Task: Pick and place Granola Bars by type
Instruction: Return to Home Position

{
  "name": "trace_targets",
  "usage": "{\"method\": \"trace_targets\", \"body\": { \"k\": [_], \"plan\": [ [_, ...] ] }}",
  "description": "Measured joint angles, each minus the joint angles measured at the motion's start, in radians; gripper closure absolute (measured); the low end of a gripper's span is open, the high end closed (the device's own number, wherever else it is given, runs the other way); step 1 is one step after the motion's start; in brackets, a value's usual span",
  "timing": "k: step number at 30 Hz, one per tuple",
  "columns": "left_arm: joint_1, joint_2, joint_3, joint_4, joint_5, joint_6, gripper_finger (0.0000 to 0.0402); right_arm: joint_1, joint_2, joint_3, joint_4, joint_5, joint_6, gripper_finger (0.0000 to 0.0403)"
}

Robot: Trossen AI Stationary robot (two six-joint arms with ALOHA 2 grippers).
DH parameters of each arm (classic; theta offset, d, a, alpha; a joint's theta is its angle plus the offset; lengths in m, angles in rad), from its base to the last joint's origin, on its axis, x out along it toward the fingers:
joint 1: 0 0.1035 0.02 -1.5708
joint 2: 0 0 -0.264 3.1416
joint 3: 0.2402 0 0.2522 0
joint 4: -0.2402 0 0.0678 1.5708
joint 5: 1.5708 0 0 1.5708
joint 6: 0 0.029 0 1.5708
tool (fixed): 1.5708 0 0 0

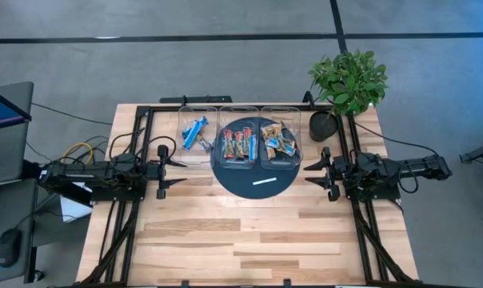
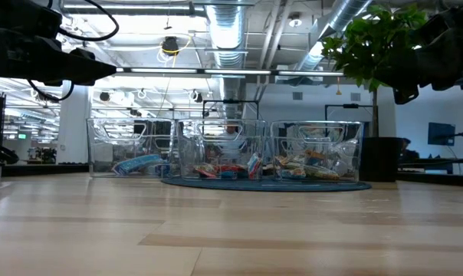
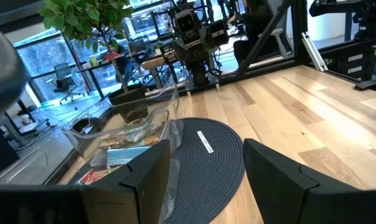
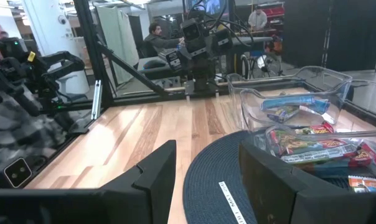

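The bars (image 1: 237,144) lie sorted in three bins (image 1: 185,120) (blue, red, orange). None is left on the counter (image 1: 225,232). The left hand (image 1: 181,172) and right hand (image 1: 309,174) are spread, holding nothing.

Legend: your left arm (image 1: 97,178) and right arm (image 1: 389,170) are matte black, built of boxy jointed segments, with black cables (image 1: 121,146) looped alongside. The left gripper (image 1: 177,173) and right gripper (image 1: 309,174) each carry two dark, angular, wedge-shaped fingers (image 3: 144,174).
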Motion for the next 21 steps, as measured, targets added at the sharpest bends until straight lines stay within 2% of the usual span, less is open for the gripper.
{"method": "trace_targets", "body": {
  "k": [21],
  "plan": [
    [0.0, 0.0, 0.0, 0.0, 0.0, 0.004, 0.0203, 0.0, 0.0, 0.0, 0.0, 0.0, 0.0, 0.0238]
  ]
}}
